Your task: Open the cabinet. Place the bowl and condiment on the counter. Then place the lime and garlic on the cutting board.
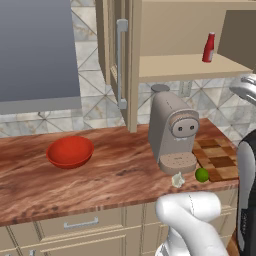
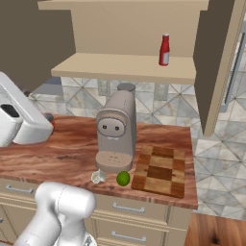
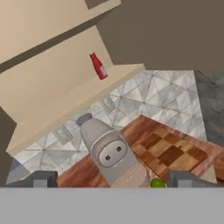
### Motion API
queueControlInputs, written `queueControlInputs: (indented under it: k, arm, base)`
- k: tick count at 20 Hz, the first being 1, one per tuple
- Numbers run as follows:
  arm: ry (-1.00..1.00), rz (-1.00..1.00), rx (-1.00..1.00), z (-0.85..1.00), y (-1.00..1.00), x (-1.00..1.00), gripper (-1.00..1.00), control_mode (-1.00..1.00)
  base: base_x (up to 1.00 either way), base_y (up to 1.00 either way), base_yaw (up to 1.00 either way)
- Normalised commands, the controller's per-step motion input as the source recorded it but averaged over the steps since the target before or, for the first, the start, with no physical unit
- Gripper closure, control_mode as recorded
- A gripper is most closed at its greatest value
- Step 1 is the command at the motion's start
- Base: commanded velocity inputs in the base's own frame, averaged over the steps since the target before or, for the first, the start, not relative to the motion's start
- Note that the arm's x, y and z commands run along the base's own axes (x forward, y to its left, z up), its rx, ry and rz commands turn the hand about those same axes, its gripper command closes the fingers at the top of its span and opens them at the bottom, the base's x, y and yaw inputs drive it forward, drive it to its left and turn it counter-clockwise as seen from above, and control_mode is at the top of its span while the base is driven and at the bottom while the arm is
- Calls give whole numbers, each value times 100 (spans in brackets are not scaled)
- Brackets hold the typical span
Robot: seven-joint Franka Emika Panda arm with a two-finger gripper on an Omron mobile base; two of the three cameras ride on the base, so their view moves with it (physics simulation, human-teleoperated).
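The cabinet (image 1: 121, 62) stands open, its doors swung to the left and right. The condiment (image 1: 208, 47) stands upright on the cabinet's lower shelf, also seen as a small red bottle (image 3: 98, 65) in the hand view. The bowl (image 1: 70, 151) rests on the counter (image 1: 115, 175), left of the cabinet. The lime (image 1: 201, 174) and garlic (image 1: 178, 180) lie on the counter near its front edge, just off the cutting board (image 1: 217, 157). My gripper (image 3: 114, 179) is open and holds nothing. It hovers in front of the shelf, well short of the bottle.
A grey coffee machine (image 1: 172, 132) stands on the counter under the shelf, between the bowl and the board. A grey range hood (image 1: 37, 55) hangs at the left. Drawers (image 1: 80, 223) run below the counter's front edge.
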Motion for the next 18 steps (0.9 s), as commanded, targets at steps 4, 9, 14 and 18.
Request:
queueControlInputs:
  k: [4,9,14,18]
  arm:
    - [-9,0,-26,10,-14,19,-100,-100]
    - [-1,0,-24,9,-4,29,-100,-100]
    - [0,0,-16,14,0,17,-100,-100]
    - [0,0,-11,13,-1,7,-100,-100]
  base:
    - [0,0,0]
    - [0,0,0]
    - [0,0,0]
    - [0,0,0]
